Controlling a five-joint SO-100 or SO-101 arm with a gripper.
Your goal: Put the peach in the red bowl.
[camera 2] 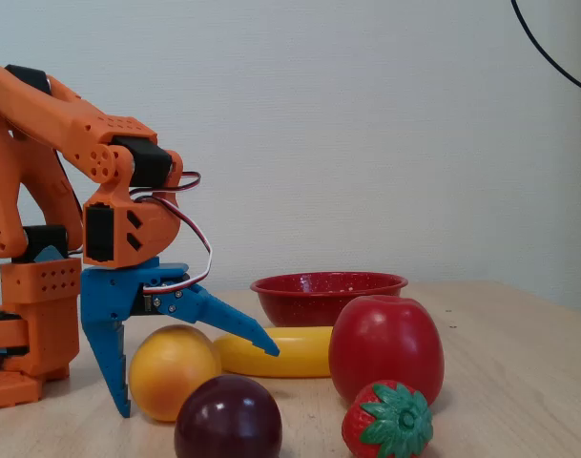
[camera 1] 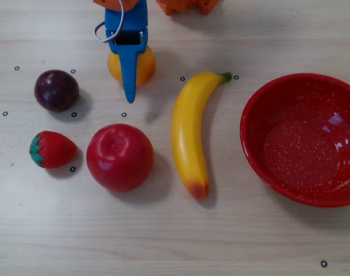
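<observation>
The peach (camera 1: 145, 66) is a small yellow-orange fruit at the back of the table, partly hidden under the arm in the overhead view. In the fixed view the peach (camera 2: 169, 374) rests on the table. My blue gripper (camera 2: 197, 382) is open and straddles it: one finger stands down behind the peach, the other reaches out over its top. From above, the gripper (camera 1: 129, 69) lies over the peach, its long finger pointing toward the table's front. The red bowl (camera 1: 250, 123) stands empty at the right; in the fixed view the bowl (camera 2: 328, 284) is behind the fruit.
A dark purple plum (camera 1: 56, 89), a strawberry (camera 1: 52, 149), a large red apple (camera 1: 119, 156) and a banana (camera 1: 189, 138) lie around the peach. The banana lies between the peach and the bowl. The orange arm base (camera 2: 28, 315) is at the left of the fixed view.
</observation>
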